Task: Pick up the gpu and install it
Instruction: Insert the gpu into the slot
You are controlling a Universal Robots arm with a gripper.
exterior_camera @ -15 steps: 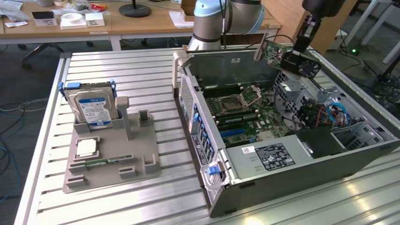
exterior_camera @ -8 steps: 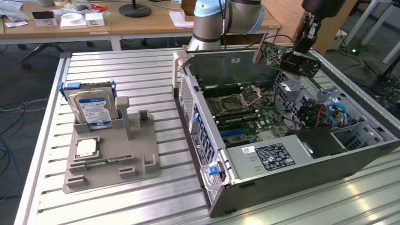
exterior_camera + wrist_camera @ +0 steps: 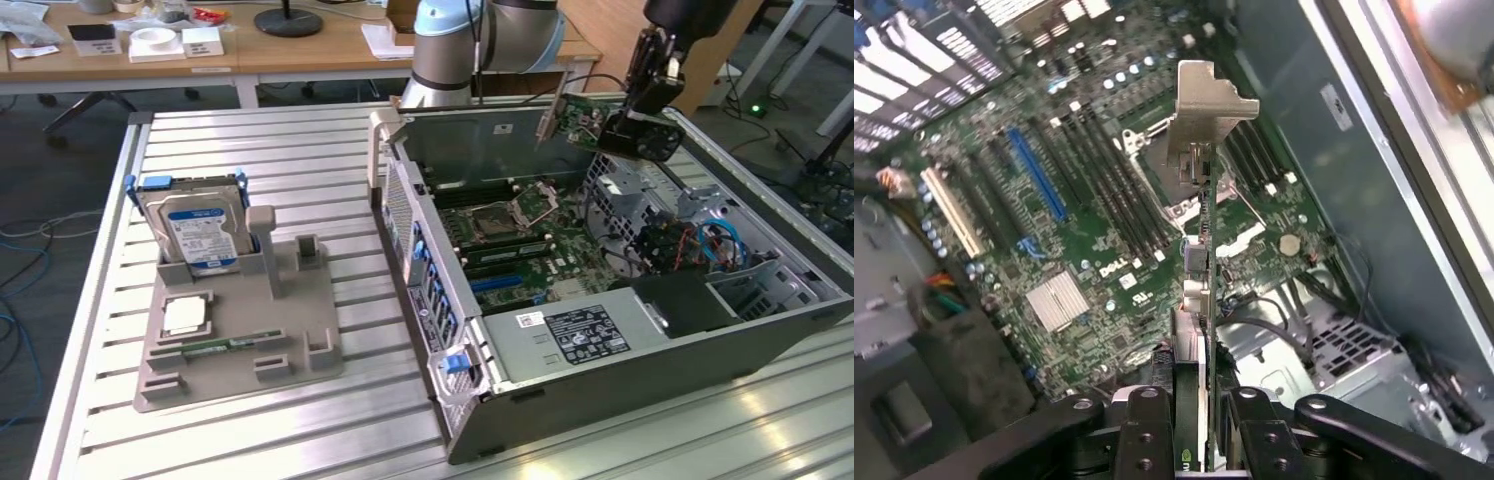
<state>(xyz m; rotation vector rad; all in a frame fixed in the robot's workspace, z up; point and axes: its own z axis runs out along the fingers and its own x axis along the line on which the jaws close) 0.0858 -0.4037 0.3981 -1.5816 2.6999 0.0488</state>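
My gripper (image 3: 610, 128) hangs over the far right corner of the open computer case (image 3: 641, 370), shut on the gpu (image 3: 578, 116). The card is a thin board with a silver end bracket (image 3: 545, 120), held in the air above the motherboard (image 3: 534, 250) and touching nothing below. In the wrist view the gpu (image 3: 1205, 290) shows edge-on between my fingers (image 3: 1146, 432), its silver bracket (image 3: 1206, 110) pointing away from the gripper (image 3: 1199, 440). Below it lie the motherboard (image 3: 1084, 260), with a blue slot (image 3: 1036, 175) and a white slot (image 3: 952, 212).
On the exterior view's left, a grey fixture (image 3: 240, 340) on the slatted metal table (image 3: 267, 150) holds a blue-labelled hard drive (image 3: 200, 232), a square chip (image 3: 184, 316) and a RAM stick (image 3: 214, 347). The case walls and a drive cage (image 3: 761, 285) ring the motherboard.
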